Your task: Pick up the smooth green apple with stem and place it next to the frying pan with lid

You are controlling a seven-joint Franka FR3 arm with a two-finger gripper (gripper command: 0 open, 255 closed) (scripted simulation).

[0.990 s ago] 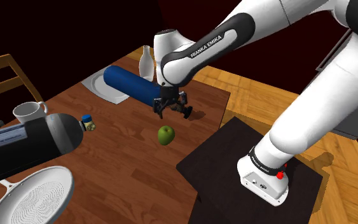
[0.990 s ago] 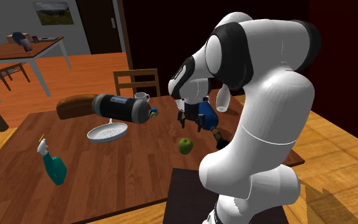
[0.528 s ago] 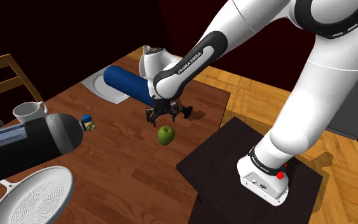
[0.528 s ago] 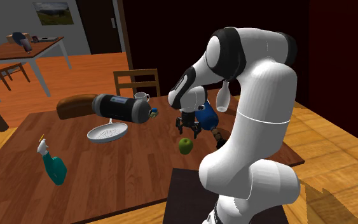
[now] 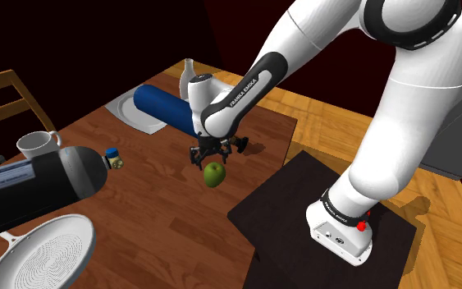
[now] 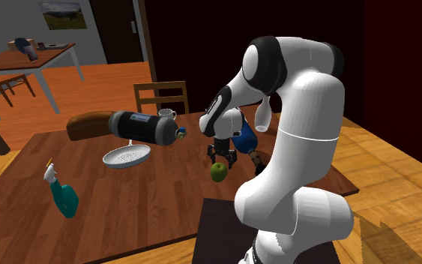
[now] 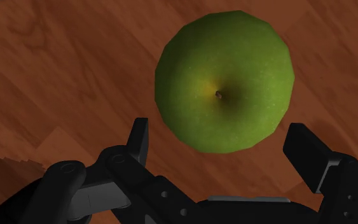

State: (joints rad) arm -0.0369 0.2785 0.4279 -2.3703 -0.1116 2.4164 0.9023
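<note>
Wrist view, closest in: the claw (image 7: 220, 132) is spread wide and has hold of nothing. I see its two black fingers (image 7: 139, 137) standing either side of the near flank of the green apple (image 7: 225, 81), neither one touching it. The apple sits on the brown wooden desk (image 7: 56, 83), its dimple and short stem facing the camera.

In the shoulder view, the thing nearest me is the pale frying pan (image 5: 40, 256), which lies flat with its ridged round face up. Just behind it a big black cylinder (image 5: 52, 182) with a white label lies on its side. A small jar (image 5: 114, 156) stands just beside the cylinder's domed end. A white mug (image 5: 34, 144) stands past it, toward the desk edge where the wooden chair (image 5: 3, 90) is.

The apple is further along, near the desk edge that faces the dark stand (image 5: 303, 213) and well apart from the pan. The claw hangs right over the apple, fingertips pointing down around its top.

Beyond the apple, a blue cylinder (image 5: 167, 109) lies on its side, partly over a white plate (image 5: 130, 111). A white bottle (image 5: 189, 75) stands by the far corner.

The second exterior view adds a teal spray bottle (image 6: 64, 196), upright on the desk and well apart from the apple. A brown loaf-shaped thing (image 6: 89, 124) lies against the black cylinder's far end.
</note>
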